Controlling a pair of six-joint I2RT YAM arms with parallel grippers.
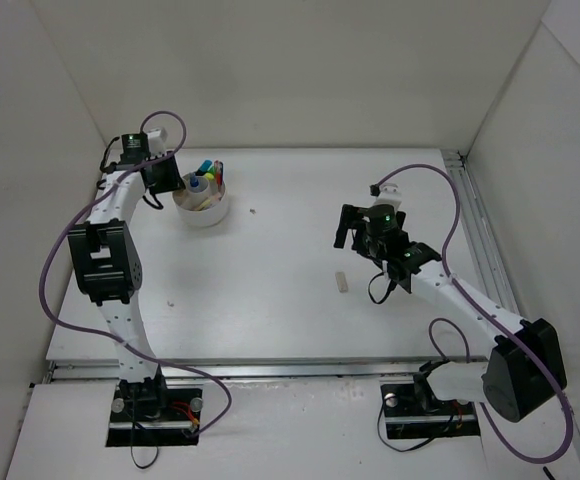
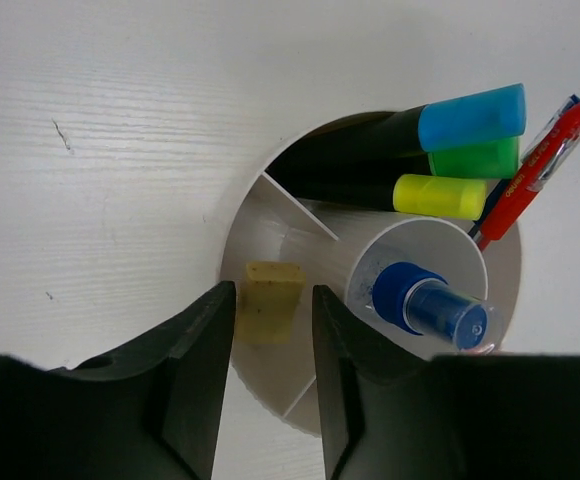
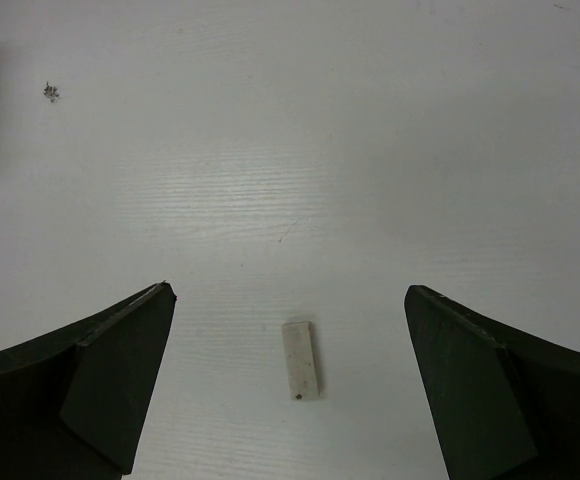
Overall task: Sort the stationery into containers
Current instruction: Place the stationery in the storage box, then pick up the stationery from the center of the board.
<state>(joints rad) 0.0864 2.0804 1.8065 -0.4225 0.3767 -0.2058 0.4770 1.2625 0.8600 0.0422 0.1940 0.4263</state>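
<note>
The round white bowl [image 2: 250,215] with inner dividers stands at the table's back left [image 1: 202,208]. It holds black highlighters with blue [image 2: 470,115], green [image 2: 475,158] and yellow [image 2: 438,195] ends, a red pen [image 2: 540,170] and a white-blue tube [image 2: 430,305]. A beige eraser [image 2: 268,300] lies in one compartment. My left gripper [image 2: 273,292] hovers over it, open, its fingers either side of the eraser and apart from it. A second pale eraser [image 3: 301,360] lies flat on the table [image 1: 341,283]. My right gripper [image 3: 290,291] hangs above it, wide open.
White walls enclose the table on the left, back and right. A small dark speck [image 3: 50,92] lies on the table between the bowl and the right arm. A metal rail [image 1: 475,230] runs along the right edge.
</note>
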